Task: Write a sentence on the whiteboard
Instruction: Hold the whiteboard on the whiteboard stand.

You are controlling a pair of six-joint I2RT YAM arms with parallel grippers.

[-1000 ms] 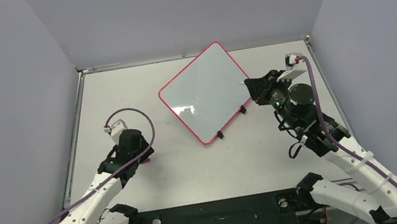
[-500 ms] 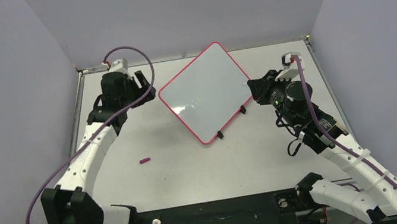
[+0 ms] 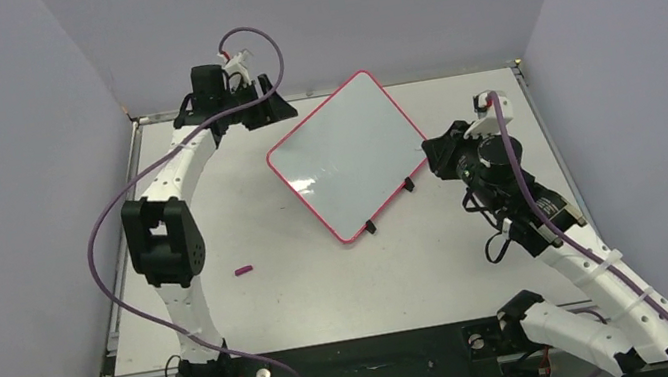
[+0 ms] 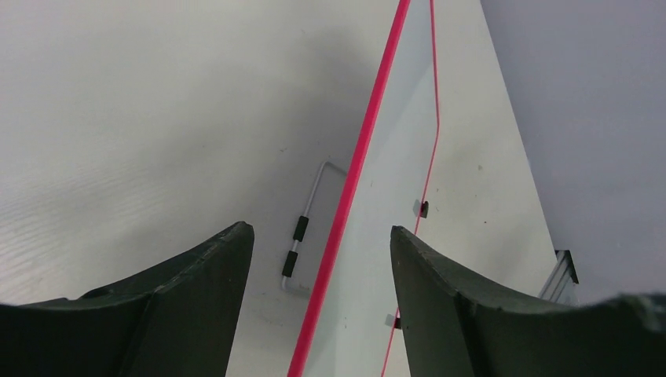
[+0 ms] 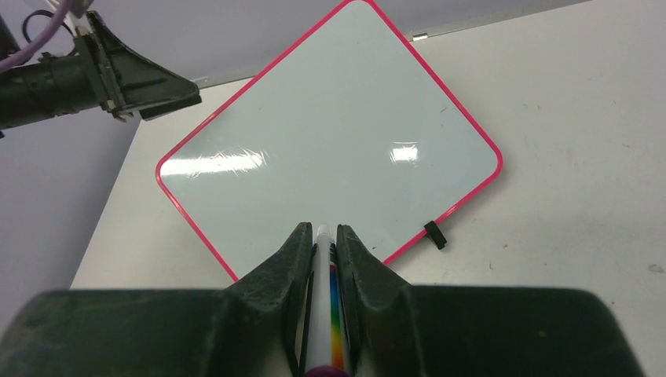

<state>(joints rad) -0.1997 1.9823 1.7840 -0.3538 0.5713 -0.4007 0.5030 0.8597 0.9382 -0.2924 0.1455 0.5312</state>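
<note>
Top external: left arm [image 3: 169,179] stretched far, left claw [image 3: 285,110] spread; right claw [image 3: 430,151] clamps marker [image 5: 322,314].

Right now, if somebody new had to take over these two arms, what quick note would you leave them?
Left gripper: open, empty, by the whiteboard's far left edge.
Right gripper: shut on the marker, aimed at the board's near edge.
Whiteboard: propped up tilted, mid-table, blank.
Small purple piece, perhaps the cap, lies on the table.
Done: marker in grip. Left: the whole sentence.
</note>
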